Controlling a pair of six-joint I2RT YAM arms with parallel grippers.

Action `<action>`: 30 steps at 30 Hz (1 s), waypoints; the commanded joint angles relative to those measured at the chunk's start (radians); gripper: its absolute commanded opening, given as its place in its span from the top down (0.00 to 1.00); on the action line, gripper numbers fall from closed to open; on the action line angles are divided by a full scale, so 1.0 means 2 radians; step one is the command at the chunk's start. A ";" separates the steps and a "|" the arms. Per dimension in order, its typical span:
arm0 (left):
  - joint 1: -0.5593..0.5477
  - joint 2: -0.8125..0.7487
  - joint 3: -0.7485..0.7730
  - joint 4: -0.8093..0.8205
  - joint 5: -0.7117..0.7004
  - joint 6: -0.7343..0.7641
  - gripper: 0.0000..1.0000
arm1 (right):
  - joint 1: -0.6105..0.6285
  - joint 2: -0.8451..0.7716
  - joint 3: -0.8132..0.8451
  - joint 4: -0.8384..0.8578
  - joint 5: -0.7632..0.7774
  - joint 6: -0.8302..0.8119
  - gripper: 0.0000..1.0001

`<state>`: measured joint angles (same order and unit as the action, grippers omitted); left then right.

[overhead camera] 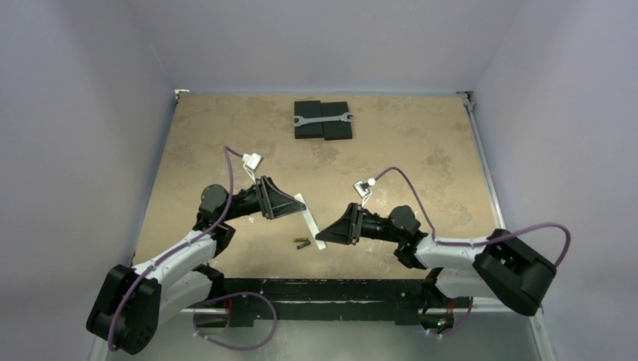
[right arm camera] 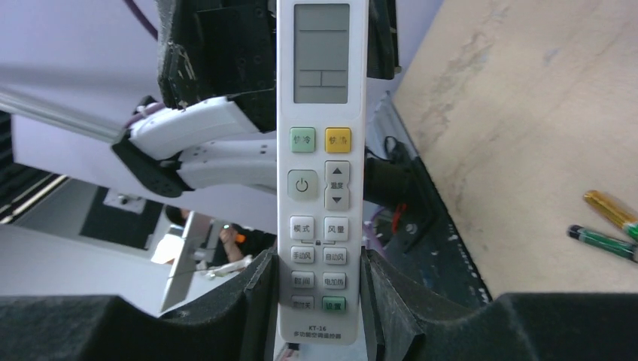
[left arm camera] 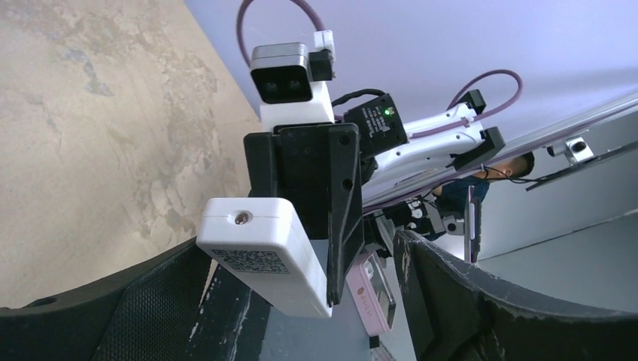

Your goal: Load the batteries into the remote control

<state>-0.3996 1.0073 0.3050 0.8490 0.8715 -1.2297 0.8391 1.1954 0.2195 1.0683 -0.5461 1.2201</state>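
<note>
The right gripper (right arm camera: pixel 320 301) clamps the button end of the remote (right arm camera: pixel 321 150). The left gripper (left arm camera: pixel 301 301) has its jaws spread wide on either side of the remote's other end. The gold battery (right arm camera: pixel 611 210) and green battery (right arm camera: pixel 602 243) lie side by side on the table (right arm camera: pixel 511 113) nearby.

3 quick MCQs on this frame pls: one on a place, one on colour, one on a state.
1. Where do the batteries lie?
A. on the table, near its front edge
B. inside the remote
C. between a tool's fingers

2. What colours are they?
A. both black
B. gold and green
C. red and blue

3. Which tool grips the remote control?
A. the left one
B. neither
C. the right one

1 A: the top view shows both loose on the table, below the raised remote.
2 B: the right wrist view shows one gold and one green.
3 C: the right tool clamps its button end; the left tool stands open.
</note>
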 commanded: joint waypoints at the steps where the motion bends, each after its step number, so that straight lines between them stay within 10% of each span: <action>1: 0.002 0.000 -0.007 0.079 0.013 -0.034 0.12 | -0.002 0.045 0.004 0.188 -0.026 0.075 1.00; 22: -0.006 0.029 -0.031 0.157 0.006 -0.098 0.47 | 0.003 0.074 0.022 0.149 -0.011 0.021 1.00; 30: -0.008 0.039 -0.035 0.162 -0.002 -0.103 0.91 | 0.018 0.022 0.048 0.006 0.016 -0.061 1.00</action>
<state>-0.4072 1.0821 0.2462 1.0943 0.8795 -1.4212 0.8597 1.2961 0.2558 1.2411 -0.5629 1.2304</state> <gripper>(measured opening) 0.394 0.459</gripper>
